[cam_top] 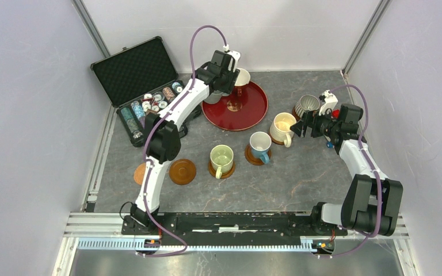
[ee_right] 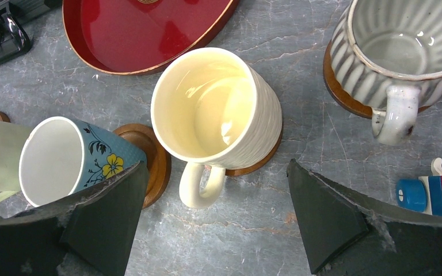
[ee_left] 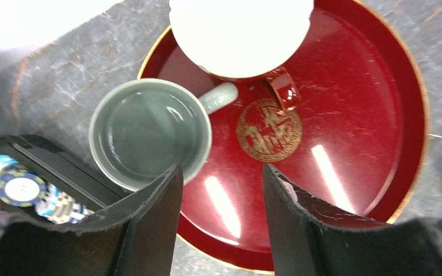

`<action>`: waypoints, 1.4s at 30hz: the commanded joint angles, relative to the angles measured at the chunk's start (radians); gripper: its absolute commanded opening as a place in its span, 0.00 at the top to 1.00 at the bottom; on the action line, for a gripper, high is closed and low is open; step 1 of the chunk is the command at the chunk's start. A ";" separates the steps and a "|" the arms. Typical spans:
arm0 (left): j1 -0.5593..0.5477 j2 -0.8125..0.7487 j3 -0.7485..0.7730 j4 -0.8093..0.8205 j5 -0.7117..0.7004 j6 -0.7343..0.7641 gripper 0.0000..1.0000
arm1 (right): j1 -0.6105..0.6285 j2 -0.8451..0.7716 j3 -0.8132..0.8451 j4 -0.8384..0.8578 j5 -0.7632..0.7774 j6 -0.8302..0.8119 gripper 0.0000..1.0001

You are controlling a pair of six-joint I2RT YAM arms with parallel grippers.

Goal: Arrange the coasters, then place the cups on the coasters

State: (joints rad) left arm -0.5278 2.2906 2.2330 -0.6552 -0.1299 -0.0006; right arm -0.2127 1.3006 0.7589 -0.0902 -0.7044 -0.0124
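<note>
My left gripper (ee_left: 221,172) hangs over the red tray (ee_left: 368,115), open, jaws partly drawn in, only tray showing between them. Its left finger (ee_left: 161,195) overlaps the near rim of the grey cup (ee_left: 149,132), which stands on the tray beside the reddish, white-inside cup (ee_left: 242,34). My right gripper (ee_right: 216,165) is wide open above the cream cup's handle. The cream cup (cam_top: 282,127), blue cup (cam_top: 260,146), green cup (cam_top: 221,160) and ribbed cup (cam_top: 307,106) each stand on a brown coaster. Two bare coasters (cam_top: 182,171) (cam_top: 141,172) lie at the left.
An open black case of poker chips (cam_top: 144,86) lies at the back left, close to the tray. A small blue and red toy (ee_right: 431,192) sits by my right gripper. Enclosure walls stand on three sides.
</note>
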 commanded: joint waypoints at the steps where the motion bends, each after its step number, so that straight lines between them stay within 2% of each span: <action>1: 0.000 0.051 0.080 0.061 -0.068 0.259 0.40 | -0.005 -0.024 -0.005 0.027 -0.023 -0.001 0.02; 7: -0.001 0.094 0.106 0.050 -0.125 0.416 0.37 | -0.006 -0.021 -0.006 0.028 -0.022 -0.001 0.02; 20: -0.008 0.166 0.107 0.035 -0.066 0.453 0.42 | -0.005 -0.010 0.000 0.020 -0.015 -0.001 0.02; 25: -0.009 0.165 0.106 0.014 -0.028 0.459 0.52 | -0.006 -0.009 0.002 0.018 -0.014 -0.003 0.02; 29: -0.009 0.150 0.095 -0.006 0.000 0.464 0.66 | -0.005 -0.006 0.003 0.014 -0.014 -0.004 0.02; 37: -0.009 0.088 0.025 -0.015 0.031 0.465 0.85 | -0.005 -0.005 0.008 0.011 -0.012 -0.004 0.02; 40: -0.009 0.067 0.017 -0.039 0.048 0.465 0.96 | -0.006 -0.006 0.008 0.011 -0.012 -0.004 0.02; 42: -0.011 0.045 0.001 -0.054 0.069 0.466 0.98 | -0.006 -0.005 0.008 0.010 -0.011 -0.004 0.02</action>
State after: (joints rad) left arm -0.5320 2.4313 2.2562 -0.6586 -0.1341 0.4366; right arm -0.2127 1.3006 0.7586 -0.0914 -0.7071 -0.0124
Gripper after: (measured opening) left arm 0.060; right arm 0.979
